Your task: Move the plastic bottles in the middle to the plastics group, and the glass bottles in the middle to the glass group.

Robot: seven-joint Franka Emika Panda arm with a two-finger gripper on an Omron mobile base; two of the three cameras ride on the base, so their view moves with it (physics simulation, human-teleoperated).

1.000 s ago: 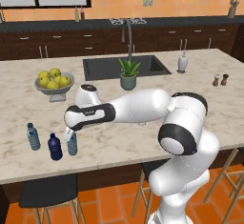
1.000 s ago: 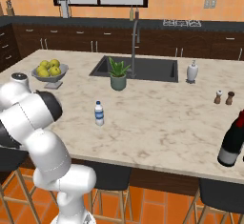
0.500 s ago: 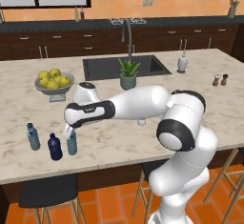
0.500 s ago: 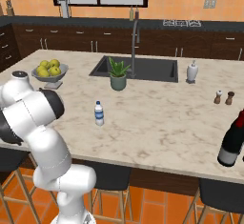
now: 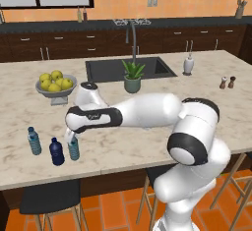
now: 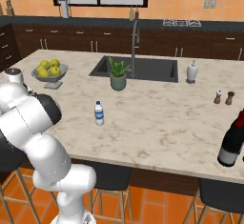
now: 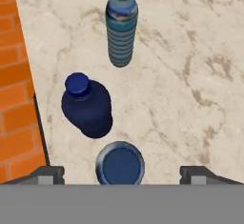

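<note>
Teal-blue plastic bottle (image 5: 74,148) stands on the marble tabletop (image 5: 147,141) near its front-left edge, just beside the dark navy bottle (image 5: 57,151), with the pale teal bottle (image 5: 34,141) a little farther left. The gripper (image 5: 72,137) hangs right over its cap, jaws spread wide on either side, not touching. Out in the middle, the white-labelled bottle (image 6: 98,113) stands alone.

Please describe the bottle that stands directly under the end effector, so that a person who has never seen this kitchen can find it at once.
Look at the marble island counter, at its front left corner, where three small blue-capped bottles stand in a row. The wanted one is the translucent teal bottle on the right of the row, beside the dark navy bottle. It alone stands between the fingertips of the end effector; the pale teal bottle stands farthest left.
</note>
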